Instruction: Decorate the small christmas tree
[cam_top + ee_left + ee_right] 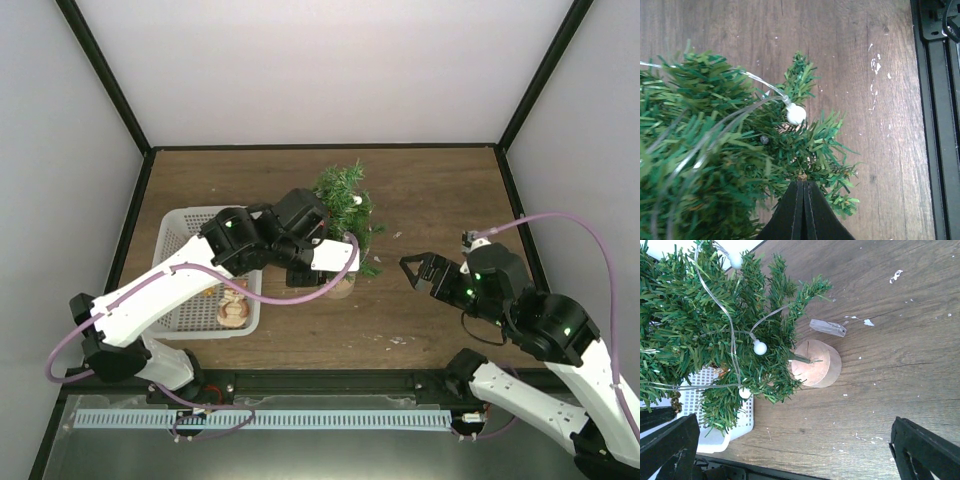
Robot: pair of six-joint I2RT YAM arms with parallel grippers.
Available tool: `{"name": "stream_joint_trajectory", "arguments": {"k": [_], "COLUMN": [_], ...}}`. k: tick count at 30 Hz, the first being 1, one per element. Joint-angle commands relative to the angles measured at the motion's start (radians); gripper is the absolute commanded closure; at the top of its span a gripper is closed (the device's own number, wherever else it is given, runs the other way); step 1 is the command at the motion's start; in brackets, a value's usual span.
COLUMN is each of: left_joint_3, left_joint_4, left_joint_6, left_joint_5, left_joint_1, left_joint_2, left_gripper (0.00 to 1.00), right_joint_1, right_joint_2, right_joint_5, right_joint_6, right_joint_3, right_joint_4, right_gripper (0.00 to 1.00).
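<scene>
- At mid-bench, the small christmas tree (345,195) - a beaded light string (796,114) draped on it.
- Left pincer (801,184) pressed closed at its branches.
- Right pincer (408,272) gaping - holding nothing.

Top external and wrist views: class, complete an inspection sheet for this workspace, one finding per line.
Surface: wooden table, scuffed.
Job's things: small christmas tree on its wooden base, light string draped over it; white basket beside it.
Clutter: white flecks; clear plastic piece by the base.
Grippers: left gripper shut, tips in the branches; right gripper open, apart from the tree.
Cables: purple cable along each arm.
Surroundings: white walls, black frame.
</scene>
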Motion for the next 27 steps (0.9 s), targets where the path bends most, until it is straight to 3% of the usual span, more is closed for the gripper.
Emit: {"name": "stream_joint_trajectory", "arguments": {"k": [1, 22, 27], "left_joint_3": [-0.023, -0.031, -0.022], "left_joint_4": [-0.005, 0.087, 0.096], "left_joint_6": [-0.013, 0.042, 0.042], "left_joint_5": [0.007, -0.089, -0.113], "left_joint_1": [-0.013, -0.015, -0.015], "left_joint_2": [0.01, 0.099, 0.095], "left_gripper": [1.0, 1.0, 0.81], "right_joint_1": [-0.006, -0.006, -0.006], "right_joint_2": [-0.018, -0.066, -0.066], "right_joint_5": [0.015, 0.015, 0.012], "right_joint_6": [0.008, 0.032, 0.026], "right_joint_3": [-0.008, -0.026, -0.033], "right_joint_4": [-0.02, -0.043, -0.038], "right_gripper": [0.03, 0.03, 0.02]}}
